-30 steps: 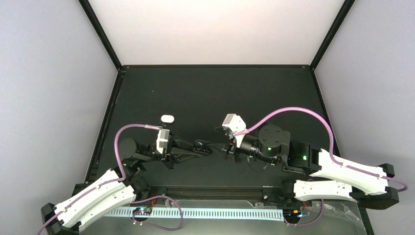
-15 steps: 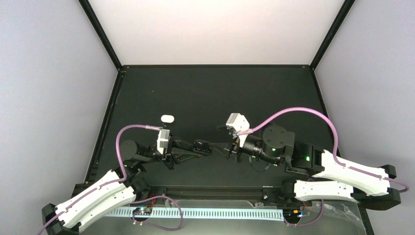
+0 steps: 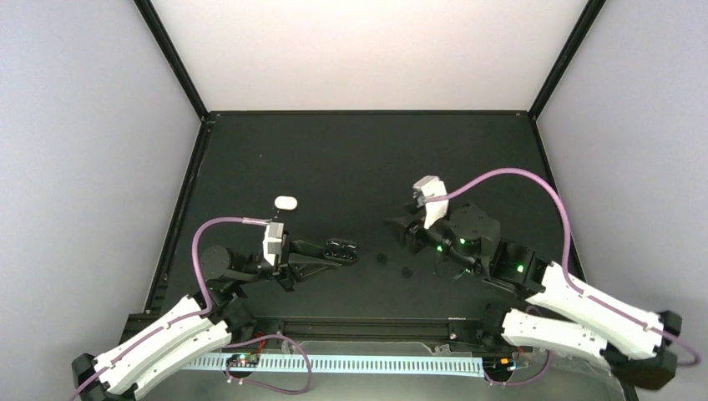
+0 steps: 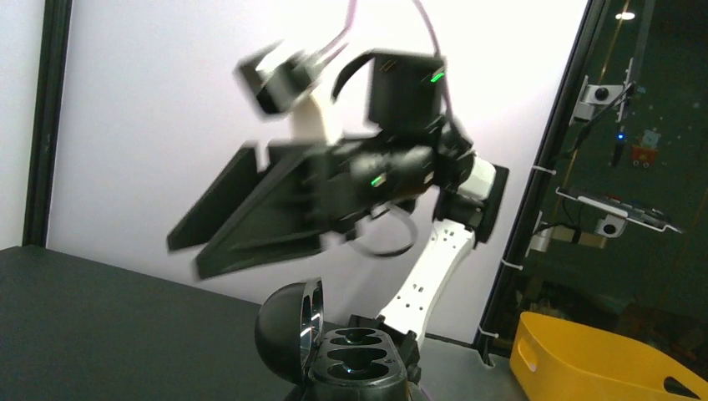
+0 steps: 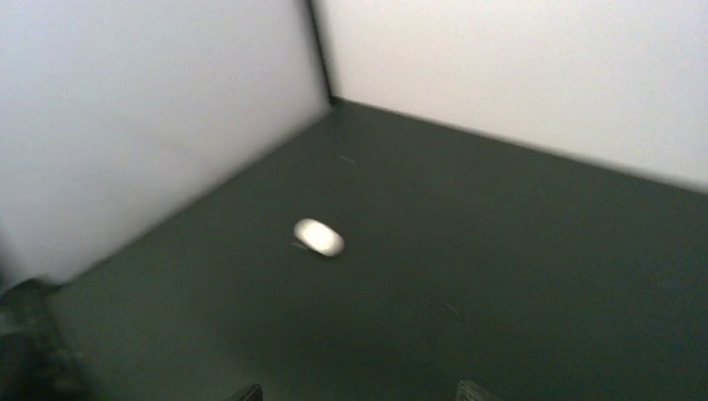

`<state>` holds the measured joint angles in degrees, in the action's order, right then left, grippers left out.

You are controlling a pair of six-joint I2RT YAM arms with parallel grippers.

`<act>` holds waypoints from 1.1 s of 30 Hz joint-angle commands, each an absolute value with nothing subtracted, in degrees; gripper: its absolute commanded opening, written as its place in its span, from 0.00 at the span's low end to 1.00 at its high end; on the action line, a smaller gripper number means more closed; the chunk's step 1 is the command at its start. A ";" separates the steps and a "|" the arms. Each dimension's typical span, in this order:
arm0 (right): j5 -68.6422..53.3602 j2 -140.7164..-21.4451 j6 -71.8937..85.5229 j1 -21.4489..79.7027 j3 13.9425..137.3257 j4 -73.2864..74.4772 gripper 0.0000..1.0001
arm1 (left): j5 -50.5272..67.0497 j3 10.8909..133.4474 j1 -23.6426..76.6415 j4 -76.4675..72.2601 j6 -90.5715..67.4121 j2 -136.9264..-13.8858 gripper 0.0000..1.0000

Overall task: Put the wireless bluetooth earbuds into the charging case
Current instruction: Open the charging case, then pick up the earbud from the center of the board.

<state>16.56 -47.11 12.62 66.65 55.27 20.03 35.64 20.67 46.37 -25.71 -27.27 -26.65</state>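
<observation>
The right end effector has just pulled back from the black charging case and now hangs well off to the case's right. Its fingers are spread, with nothing between them. The left end effector is pressed together on the case and holds it with the lid swung open. Just to the right of the case, two black earbuds lie bare on the bench, apart from each other. From the left wrist the case's sockets look empty, though the view is dim. So the buds are not yet seated; I reckon another pick is due. A white case sits behind and left of the black one.
</observation>
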 commanded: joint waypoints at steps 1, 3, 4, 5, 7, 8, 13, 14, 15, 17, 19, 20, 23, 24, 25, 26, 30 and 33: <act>12.77 -41.58 28.02 54.02 43.64 22.44 0.60 | 34.80 19.76 46.78 -24.93 -28.62 -23.74 0.02; 10.86 -41.26 30.67 53.27 39.47 23.16 0.59 | 34.69 19.60 46.80 -23.83 -28.61 -22.27 0.02; 10.49 -41.94 31.97 53.24 38.33 24.36 0.59 | 34.66 19.60 46.76 -22.98 -28.39 -21.64 0.02; 9.92 -42.80 33.23 53.26 36.82 25.11 0.59 | 34.57 19.60 46.76 -22.27 -28.16 -21.01 0.02; 8.97 -43.98 36.14 53.26 33.44 25.56 0.57 | 34.43 19.60 46.76 -20.82 -27.42 -20.12 0.02; 8.45 -44.33 37.71 53.25 31.41 25.16 0.56 | 34.37 19.68 46.77 -20.46 -27.04 -19.85 0.01; 6.77 -46.55 41.46 53.18 24.95 21.44 0.54 | 34.31 19.38 46.77 -19.88 -26.54 -20.08 0.02; 6.42 -47.49 41.31 53.17 24.70 20.94 0.54 | 34.39 19.34 46.76 -19.79 -26.50 -20.19 0.02; 5.76 -48.67 40.88 53.17 24.54 20.35 0.54 | 34.52 19.38 46.79 -19.66 -26.37 -20.34 0.01; 4.76 -51.32 39.84 53.17 24.58 19.47 0.53 | 34.79 19.42 46.76 -19.44 -26.06 -20.62 0.02; 4.40 -53.19 39.12 53.17 24.77 18.90 0.52 | 34.93 19.57 46.78 -18.94 -25.65 -20.64 0.02; 4.48 -53.86 38.97 53.17 24.78 18.64 0.52 | 34.95 19.53 46.77 -18.72 -25.52 -20.58 0.02; 4.62 -55.15 39.09 53.10 24.17 17.40 0.53 | 34.82 19.28 46.79 -18.55 -25.44 -20.22 0.02; 4.64 -55.46 39.27 53.04 23.83 16.93 0.54 | 34.80 19.17 46.78 -18.59 -25.47 -20.17 0.02; 4.82 -55.61 39.55 52.84 23.34 16.55 0.56 | 34.78 19.16 46.76 -18.54 -25.42 -20.21 0.01; 5.04 -55.71 39.75 52.64 22.95 16.04 0.58 | 34.80 19.09 46.76 -18.47 -25.39 -20.19 0.02; 5.69 -56.36 39.96 51.55 22.00 13.22 0.64 | 34.79 19.16 46.80 -18.56 -25.31 -20.34 0.02; 4.86 -59.13 39.27 50.43 22.13 11.65 0.64 | 34.79 19.23 46.77 -18.56 -25.23 -20.55 0.02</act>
